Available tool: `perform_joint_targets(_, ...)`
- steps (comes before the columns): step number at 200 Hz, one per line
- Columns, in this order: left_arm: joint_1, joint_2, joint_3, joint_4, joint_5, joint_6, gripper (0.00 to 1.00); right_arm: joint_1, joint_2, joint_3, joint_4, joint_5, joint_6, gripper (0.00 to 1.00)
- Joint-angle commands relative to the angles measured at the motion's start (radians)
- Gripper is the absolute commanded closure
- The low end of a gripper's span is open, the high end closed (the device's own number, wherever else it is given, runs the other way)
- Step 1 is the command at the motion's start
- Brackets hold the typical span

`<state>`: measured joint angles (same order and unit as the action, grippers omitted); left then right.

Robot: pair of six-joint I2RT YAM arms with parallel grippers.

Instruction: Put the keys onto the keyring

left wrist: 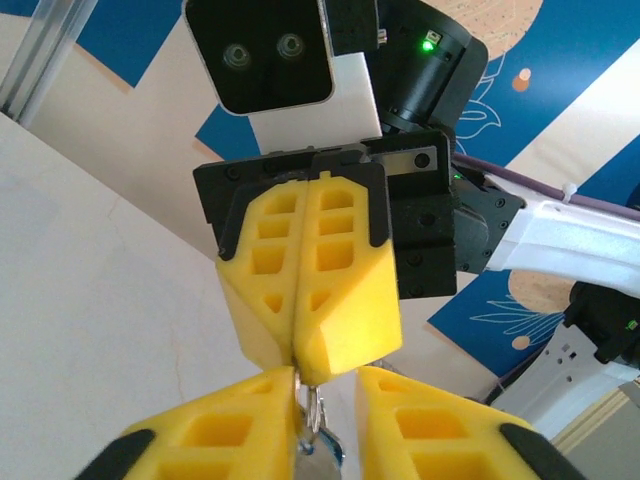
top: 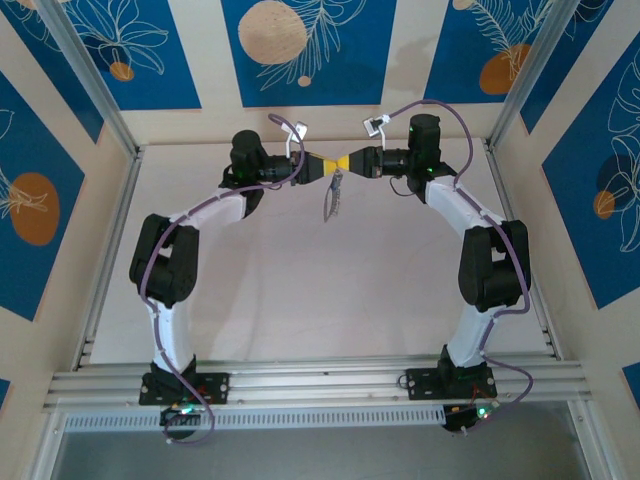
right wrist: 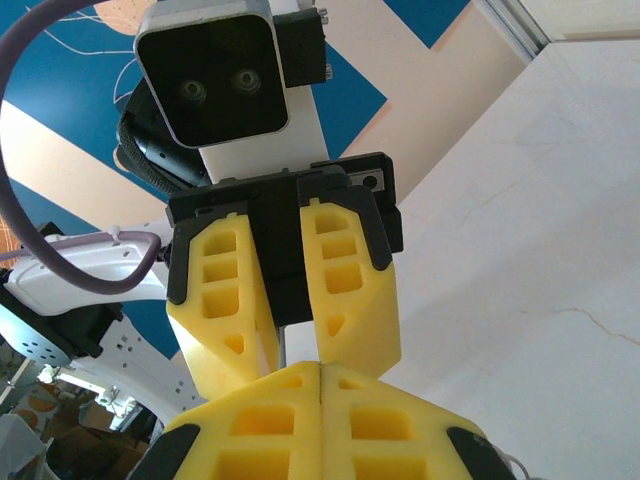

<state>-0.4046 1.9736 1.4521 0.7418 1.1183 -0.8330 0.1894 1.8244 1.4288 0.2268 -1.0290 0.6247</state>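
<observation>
Both grippers meet tip to tip above the far middle of the table. My right gripper (top: 352, 163) is shut, and in the left wrist view its tips (left wrist: 300, 362) pinch the top of a thin metal loop, the keyring (left wrist: 317, 412). A key (left wrist: 330, 458) with a blue edge and silver blade hangs just under that loop. My left gripper (left wrist: 327, 398) straddles loop and key with its jaws apart; the loop lies against its left finger (left wrist: 215, 430). From above, the metal bunch (top: 333, 200) dangles under the two grippers. In the right wrist view a metal sliver (right wrist: 282, 342) shows between the left gripper's fingers (right wrist: 350, 300).
The pale table (top: 320, 290) lies well below the grippers. Aluminium rails (top: 300, 385) run along its near edge and sides. Blue patterned wall panels (top: 320, 45) stand close behind the two wrists.
</observation>
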Motion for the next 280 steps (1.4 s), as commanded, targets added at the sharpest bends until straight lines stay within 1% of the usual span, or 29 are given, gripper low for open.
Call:
perform_joint_targets(1, -0.011, 0.013, 0.014, 0.07, 0.045, -0.016, 0.81, -0.002, 0.017, 0.021, 0.017, -0.005, 0.014, 1.0)
perform_joint_targets(43, -0.018, 0.016, 0.009, 0.094, 0.057, -0.026, 0.82, -0.002, 0.024, 0.025, 0.018, -0.005, 0.019, 1.0)
perform_joint_targets(58, -0.02, 0.016, 0.01, 0.095, 0.063, -0.025, 0.84, -0.001, 0.028, 0.028, 0.019, -0.004, 0.022, 1.0)
perform_joint_targets(71, -0.023, 0.017, 0.013, 0.099, 0.075, -0.025, 0.89, 0.0, 0.029, 0.028, 0.022, -0.003, 0.025, 1.0)
perform_joint_targets(85, -0.028, 0.019, 0.017, 0.094, 0.088, -0.024, 1.0, 0.002, 0.032, 0.032, 0.023, -0.003, 0.028, 1.0)
perform_joint_targets(104, -0.033, 0.016, 0.019, 0.07, 0.089, -0.01, 1.0, 0.004, 0.035, 0.033, 0.035, -0.005, 0.043, 1.0)
perform_joint_targets(133, -0.036, 0.005, 0.005, 0.076, 0.057, -0.01, 1.0, 0.002, 0.031, 0.04, 0.051, 0.001, 0.081, 1.0)
perform_joint_targets(138, -0.036, 0.002, 0.003, 0.069, 0.047, -0.007, 1.0, -0.001, 0.026, 0.036, 0.054, 0.007, 0.089, 0.96)
perform_joint_targets(150, -0.036, -0.011, -0.009, 0.075, 0.017, -0.01, 1.0, -0.015, -0.002, 0.016, 0.068, 0.029, 0.108, 0.81)
perform_joint_targets(158, -0.036, -0.021, -0.019, 0.07, -0.011, -0.007, 1.0, -0.026, -0.026, -0.006, 0.08, 0.052, 0.124, 0.72)
perform_joint_targets(162, -0.036, -0.028, -0.024, 0.071, -0.021, -0.006, 1.0, -0.034, -0.04, -0.017, 0.084, 0.063, 0.131, 0.69)
perform_joint_targets(172, -0.039, -0.047, -0.039, 0.067, -0.045, 0.001, 1.0, -0.051, -0.073, -0.047, 0.091, 0.089, 0.148, 0.65)
perform_joint_targets(187, -0.043, -0.075, -0.056, 0.042, -0.078, 0.021, 1.0, -0.073, -0.135, -0.104, 0.099, 0.151, 0.173, 0.62)
perform_joint_targets(200, -0.049, -0.102, -0.073, 0.009, -0.103, 0.044, 1.0, -0.082, -0.183, -0.161, 0.112, 0.198, 0.187, 0.62)
perform_joint_targets(232, -0.06, -0.156, -0.116, -0.019, -0.148, 0.062, 1.0, -0.062, -0.303, -0.321, 0.153, 0.34, 0.186, 0.61)
perform_joint_targets(263, -0.06, -0.186, -0.143, -0.02, -0.164, 0.038, 1.0, -0.019, -0.4, -0.437, 0.181, 0.406, 0.125, 0.6)
perform_joint_targets(280, -0.061, -0.196, -0.15, -0.013, -0.157, 0.026, 1.0, -0.002, -0.432, -0.468, 0.193, 0.411, 0.09, 0.59)
